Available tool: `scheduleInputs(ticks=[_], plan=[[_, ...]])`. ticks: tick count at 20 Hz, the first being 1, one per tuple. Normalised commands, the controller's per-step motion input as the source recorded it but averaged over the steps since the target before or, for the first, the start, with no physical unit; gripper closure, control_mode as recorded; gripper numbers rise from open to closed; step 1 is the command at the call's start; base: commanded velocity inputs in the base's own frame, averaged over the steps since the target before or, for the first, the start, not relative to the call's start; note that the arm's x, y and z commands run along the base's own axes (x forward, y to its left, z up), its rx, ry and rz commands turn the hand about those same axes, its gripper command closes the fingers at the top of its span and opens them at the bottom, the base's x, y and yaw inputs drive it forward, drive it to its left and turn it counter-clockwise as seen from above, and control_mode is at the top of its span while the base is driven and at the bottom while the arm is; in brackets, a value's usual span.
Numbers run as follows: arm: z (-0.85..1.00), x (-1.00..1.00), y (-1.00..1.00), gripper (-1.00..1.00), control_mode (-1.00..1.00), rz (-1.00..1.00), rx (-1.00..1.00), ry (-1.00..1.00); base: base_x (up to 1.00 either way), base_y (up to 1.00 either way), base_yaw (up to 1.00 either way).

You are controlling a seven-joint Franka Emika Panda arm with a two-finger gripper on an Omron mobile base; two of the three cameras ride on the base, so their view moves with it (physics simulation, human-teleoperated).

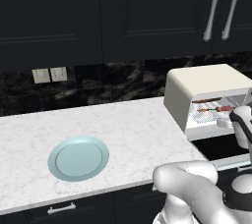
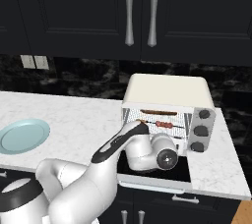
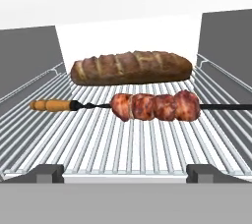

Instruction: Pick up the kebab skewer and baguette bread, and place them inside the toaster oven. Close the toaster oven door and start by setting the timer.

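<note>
Hand view: sitting nearest, the two dark tips of the gripper (image 3: 126, 173), at 7 and 5 o'clock, standing wide apart and clasping nothing. Lying just beyond on the wire rack (image 3: 98, 144), crosswise, the kebab skewer (image 3: 147, 106), wooden handle pointing to 9 o'clock. Resting behind it toward 12 o'clock, parallel, near but apart, the baguette bread (image 3: 132, 67). Lying side by side rather than stacked, so probably both fitting flat on one shelf.

Left base view: sitting at 3 o'clock on the counter (image 1: 133, 125), the toaster oven (image 1: 206, 95), front gaping so the load is showing inside. Lying at 8 o'clock, a pale blue plate (image 1: 78, 158), bare.

Right base view: hanging flat toward 6 o'clock, the toaster oven door (image 2: 157, 171), with the arm reaching over it. Waiting at the oven's 3 o'clock side, three knobs (image 2: 201, 130). Judging loading finished; door and timer remaining.
</note>
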Motion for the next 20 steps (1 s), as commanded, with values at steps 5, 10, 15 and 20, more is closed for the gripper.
scheduleInputs(ticks=[5, 10, 15, 20], plan=[[-0.01, 0.13, 0.0, -1.0, -1.0, 0.0, 0.0, 0.0, 0.0, 0.0, 0.0], [-0.01, 0.12, 0.0, -1.0, -1.0, 0.0, 0.0, 0.0, 0.0, 0.0, 0.0], [-0.01, 0.13, 0.0, -1.0, -1.0, 0.0, 0.0, 0.0, 0.0, 0.0, 0.0], [-0.02, 0.13, 0.0, -1.0, -1.0, 0.0, 0.0, 0.0, 0.0, 0.0, 0.0]])
